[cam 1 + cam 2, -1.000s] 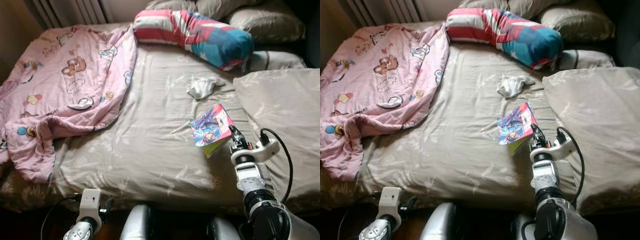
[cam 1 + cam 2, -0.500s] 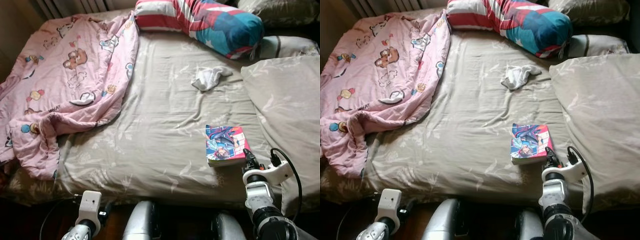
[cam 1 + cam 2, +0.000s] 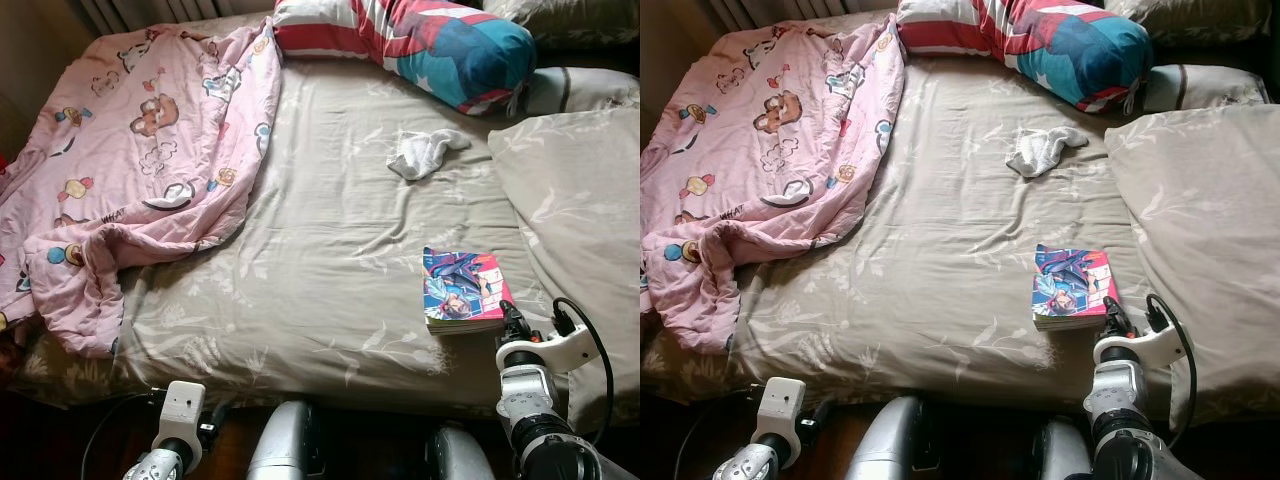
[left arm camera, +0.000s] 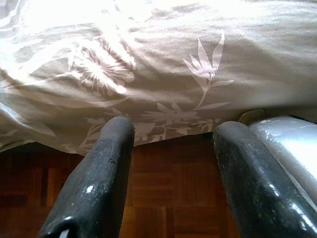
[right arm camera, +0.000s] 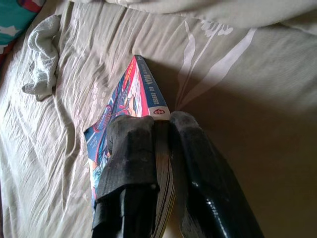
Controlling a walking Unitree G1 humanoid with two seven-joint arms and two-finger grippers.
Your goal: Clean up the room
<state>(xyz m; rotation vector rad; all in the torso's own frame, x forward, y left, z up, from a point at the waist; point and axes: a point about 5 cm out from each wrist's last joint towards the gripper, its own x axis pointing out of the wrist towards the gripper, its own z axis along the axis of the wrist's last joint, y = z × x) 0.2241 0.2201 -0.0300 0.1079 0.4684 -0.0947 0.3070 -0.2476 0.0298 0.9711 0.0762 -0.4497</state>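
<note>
Jaws of our right gripper [image 5: 158, 126] pinch the comic book [image 3: 462, 290] by its near-right corner; it is held tilted, its near edge still off the bed [image 3: 330, 250], long axis near-to-far. Left gripper [image 4: 171, 148] hangs open, idle.

Bed [image 3: 320, 270] in beige floral sheet; pink blanket [image 3: 130, 150], striped bolster [image 3: 420, 40], white cloth [image 3: 425, 152], comic book [image 3: 462, 290], beige pillow [image 3: 575, 200] on it

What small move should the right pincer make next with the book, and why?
Probably lower it the rest of the way onto the bed and let go. The right pincer is shut on the comic book at its corner, and the book is not yet flat on the sheet near the bed's front edge, so setting it down looks the natural step.
</note>
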